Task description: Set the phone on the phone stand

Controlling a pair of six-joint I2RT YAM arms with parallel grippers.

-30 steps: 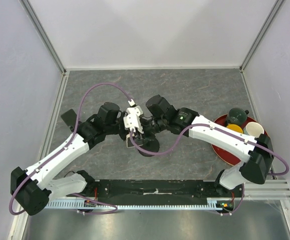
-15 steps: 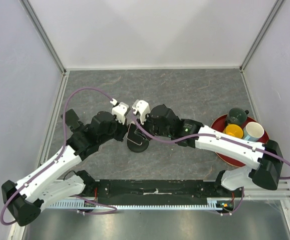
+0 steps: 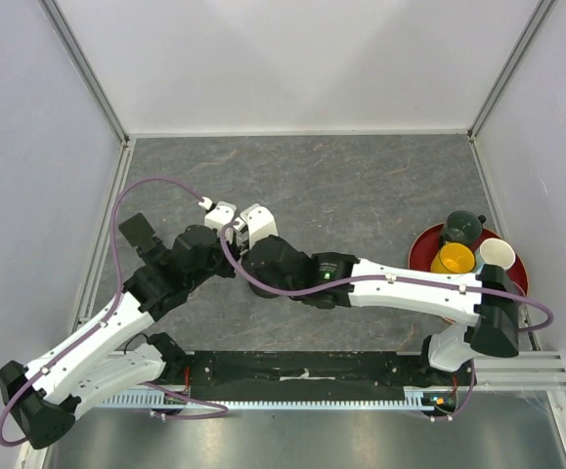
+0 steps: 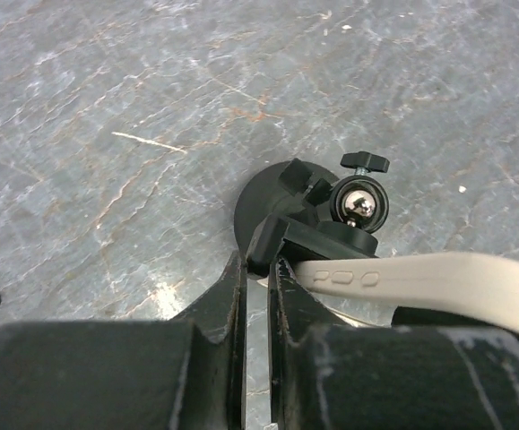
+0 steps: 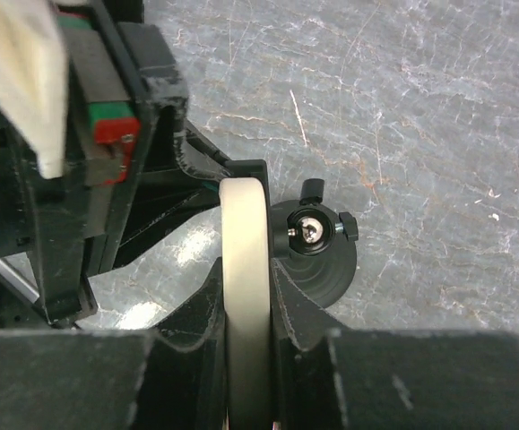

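Note:
In the right wrist view my right gripper is shut on the phone, which stands on its thin pale edge between the fingers. The black phone stand, with its round base and ball joint, sits just right of the phone above the table. In the left wrist view my left gripper is closed on the black cradle arm of the phone stand. The phone runs off to the right beside that cradle. In the top view both wrists meet left of centre and hide the phone and the stand.
A red tray at the right edge of the table holds a yellow cup, a white cup and a dark green pot. The right arm stretches across the near half of the grey table. Walls enclose three sides.
The left wrist has shifted left across the table, the right arm stretching out further. The stand, visible below the grippers earlier, is now covered by the right arm.

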